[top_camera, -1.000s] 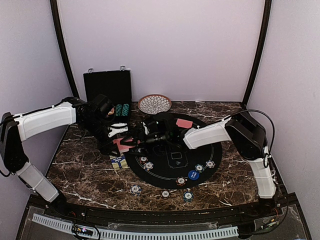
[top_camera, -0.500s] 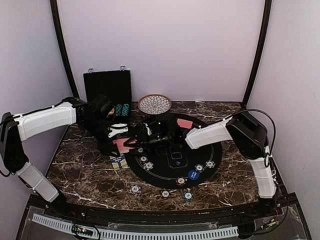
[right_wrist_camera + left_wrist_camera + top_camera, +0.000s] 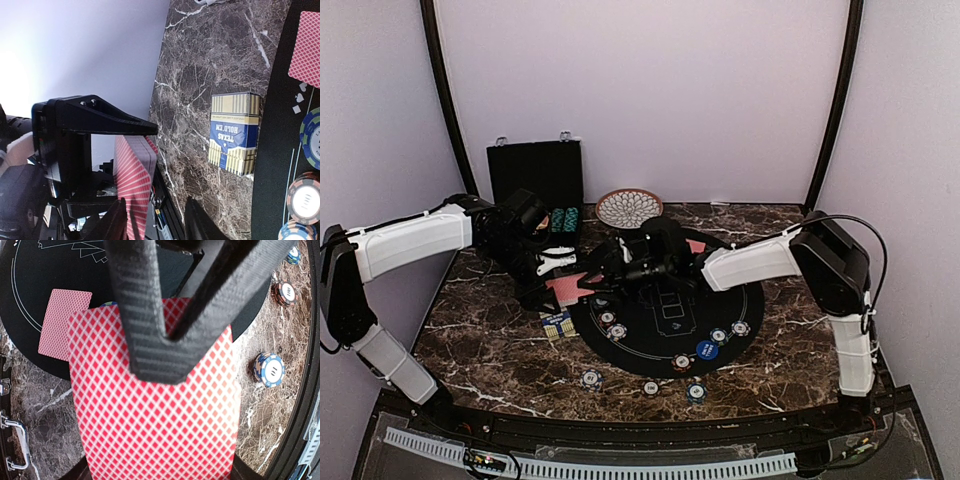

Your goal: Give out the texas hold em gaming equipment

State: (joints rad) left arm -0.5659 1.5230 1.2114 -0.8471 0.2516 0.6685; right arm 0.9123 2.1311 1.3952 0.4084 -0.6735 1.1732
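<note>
My left gripper is shut on a deck of red-backed cards, held above the marble at the left rim of the black mat. In the left wrist view one finger lies across the deck. My right gripper is open just right of the deck; in its view the deck stands by its left finger. One card lies on the mat. Striped chips and a blue button lie on the mat; three chips lie near its front.
A Texas Hold'em card box lies on the marble left of the mat, also in the right wrist view. A patterned dish and an open black case holding green chips stand at the back.
My right gripper has lifted and drawn back to the right, away from the deck's front edge. The left arm and the deck have stayed still.
</note>
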